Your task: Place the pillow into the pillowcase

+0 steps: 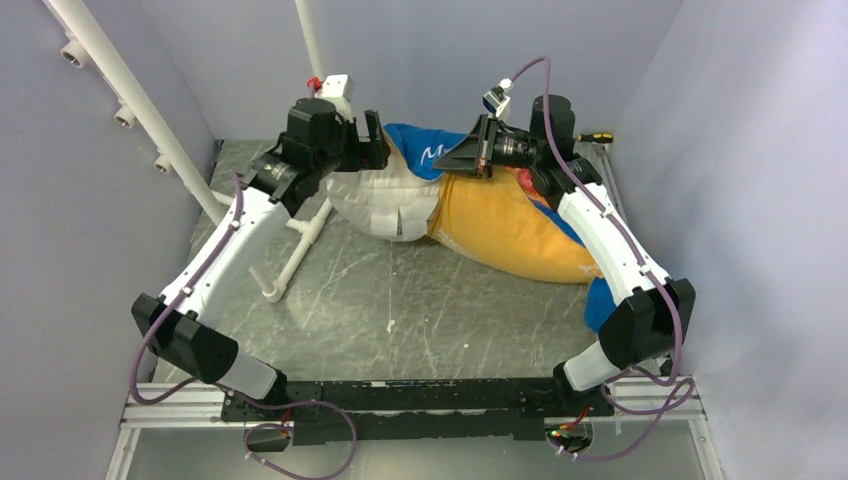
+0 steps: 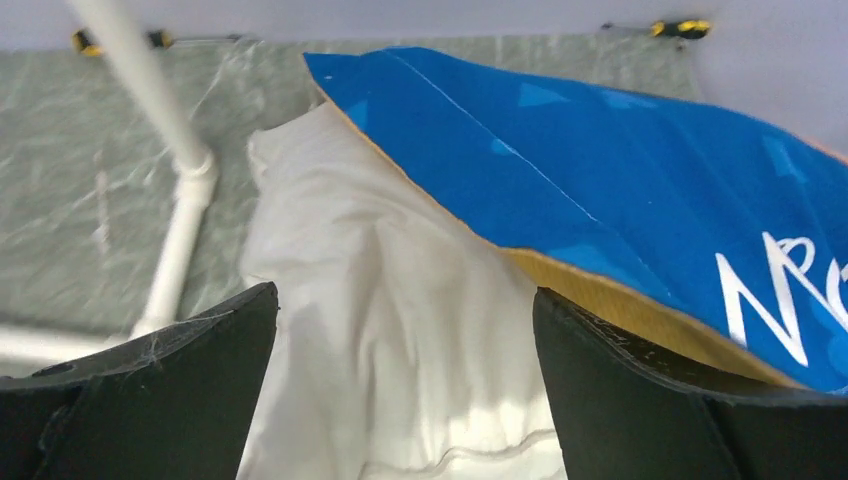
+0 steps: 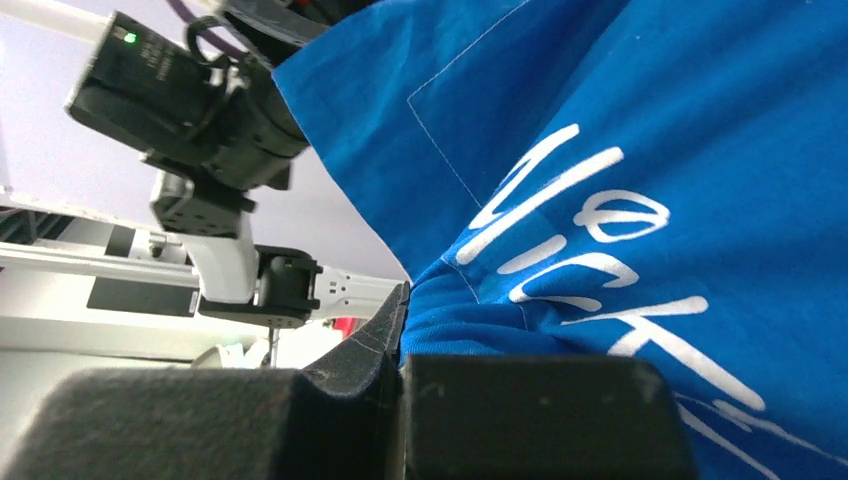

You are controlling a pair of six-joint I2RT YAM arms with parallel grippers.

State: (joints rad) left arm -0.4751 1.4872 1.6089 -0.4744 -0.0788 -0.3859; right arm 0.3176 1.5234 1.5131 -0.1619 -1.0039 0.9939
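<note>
The white pillow [image 1: 385, 205] lies at the back middle of the table, its right part inside the pillowcase [image 1: 505, 232]. The case shows yellow-orange below and blue with white lettering above. My right gripper [image 1: 452, 160] is shut on the blue upper edge of the pillowcase [image 3: 600, 200] and holds it lifted over the pillow. My left gripper [image 1: 378, 140] is open, its jaws wide apart over the exposed white pillow [image 2: 390, 330] just left of the case's opening [image 2: 560, 270]. The pillow's logo is hidden.
A white PVC pipe frame [image 1: 300, 240] lies on the table left of the pillow, under my left arm, and a slanted pipe [image 1: 130, 95] runs up the left wall. A yellow-handled screwdriver [image 1: 598, 137] lies at the back right. Grey walls close in on all sides.
</note>
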